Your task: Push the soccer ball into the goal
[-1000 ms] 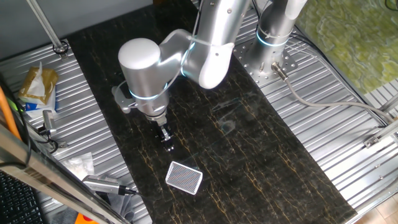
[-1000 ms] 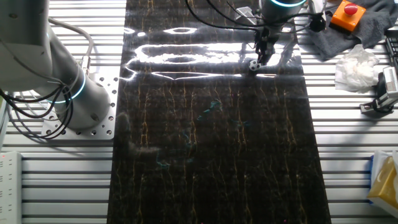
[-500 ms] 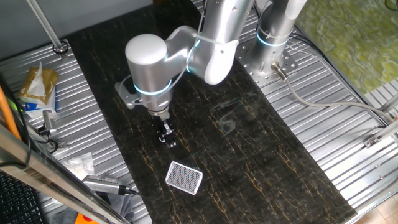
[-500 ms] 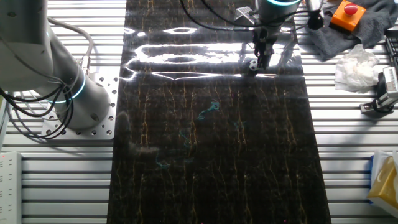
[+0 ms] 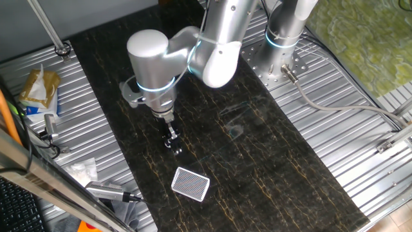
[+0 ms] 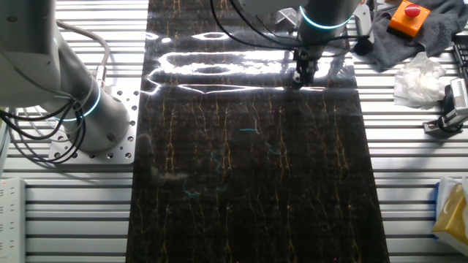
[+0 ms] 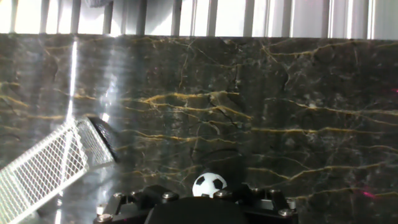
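Observation:
The small black-and-white soccer ball (image 7: pixel 209 184) sits on the dark marble board, right in front of my gripper (image 7: pixel 198 205), whose dark body fills the bottom of the hand view. From one fixed view the gripper (image 5: pixel 171 138) points down, its thin fingers look closed together, and the ball (image 5: pixel 178 150) lies at their tip. The goal (image 5: pixel 190 184), a white-rimmed rounded rectangle of grey mesh, lies a short way beyond the ball. In the hand view the goal (image 7: pixel 46 167) is at the lower left. In the other fixed view the gripper (image 6: pixel 300 73) partly hides the ball.
The marble board (image 5: pixel 257 154) lies on a ribbed metal table. A second arm's base (image 6: pixel 88 117) stands by the board. A pack of tissues, tools (image 5: pixel 106 190), a crumpled tissue (image 6: pixel 418 80) and an orange button box (image 6: pixel 409 16) lie off the board.
The arm's wrist has shifted slightly above the board. In the other fixed view the ball showed beside the fingers and is now partly covered by them. The goal has not moved.

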Action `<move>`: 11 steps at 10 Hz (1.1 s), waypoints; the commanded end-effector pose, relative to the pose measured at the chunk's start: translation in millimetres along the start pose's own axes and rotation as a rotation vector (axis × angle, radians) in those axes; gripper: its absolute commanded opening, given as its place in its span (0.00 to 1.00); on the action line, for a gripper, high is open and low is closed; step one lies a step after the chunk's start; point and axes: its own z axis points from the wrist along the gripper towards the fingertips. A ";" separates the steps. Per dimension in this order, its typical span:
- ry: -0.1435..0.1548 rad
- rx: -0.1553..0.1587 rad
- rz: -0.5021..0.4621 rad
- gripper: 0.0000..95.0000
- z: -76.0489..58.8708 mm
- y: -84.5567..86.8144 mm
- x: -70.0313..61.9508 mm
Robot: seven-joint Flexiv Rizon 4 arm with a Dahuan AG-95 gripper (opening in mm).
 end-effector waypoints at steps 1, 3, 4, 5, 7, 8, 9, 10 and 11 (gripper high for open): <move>-0.016 -0.003 -0.001 0.80 4.8 7.7 1.4; -0.028 -0.014 0.008 1.00 7.7 19.8 1.0; -0.029 -0.015 0.014 1.00 7.2 25.0 -0.1; -0.028 -0.014 0.020 1.00 5.3 29.9 -1.8; -0.024 -0.008 0.023 0.80 1.0 32.8 -2.4; -0.025 -0.005 0.020 0.80 0.8 32.9 -2.4; -0.028 -0.011 0.018 0.80 0.7 32.9 -2.4; -0.029 -0.017 0.018 0.80 0.7 32.9 -2.4; -0.030 -0.020 0.019 0.80 0.5 33.0 -2.3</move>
